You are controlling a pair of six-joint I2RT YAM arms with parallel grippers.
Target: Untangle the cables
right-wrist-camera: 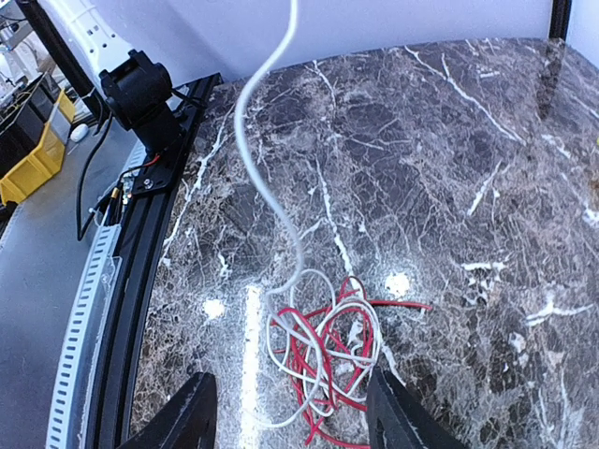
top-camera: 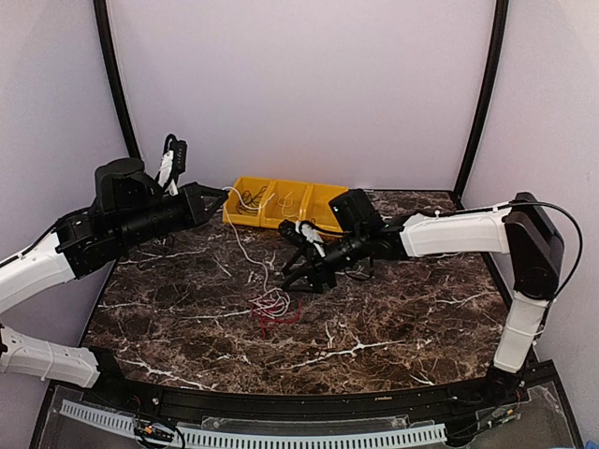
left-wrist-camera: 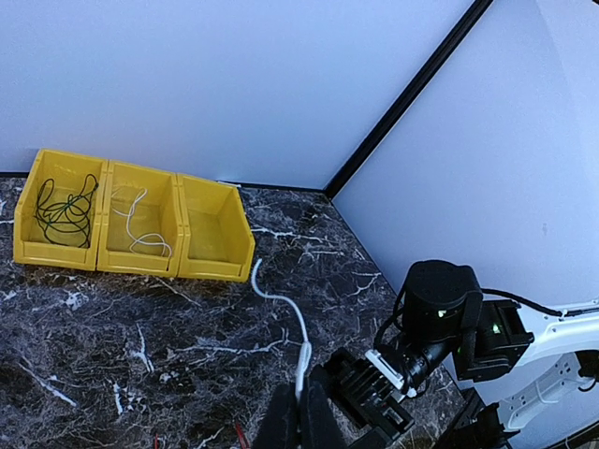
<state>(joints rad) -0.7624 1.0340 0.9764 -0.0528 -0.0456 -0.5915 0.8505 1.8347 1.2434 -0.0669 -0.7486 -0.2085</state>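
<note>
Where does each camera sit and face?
Top external: above and behind, looking down on the table; left arm and right arm show.
Left wrist: raised, facing the yellow bins; left gripper pinching the white cable.
Right wrist: looking down on the red-and-white tangle; open right gripper.
Shared: the white cable, in all three.
</note>
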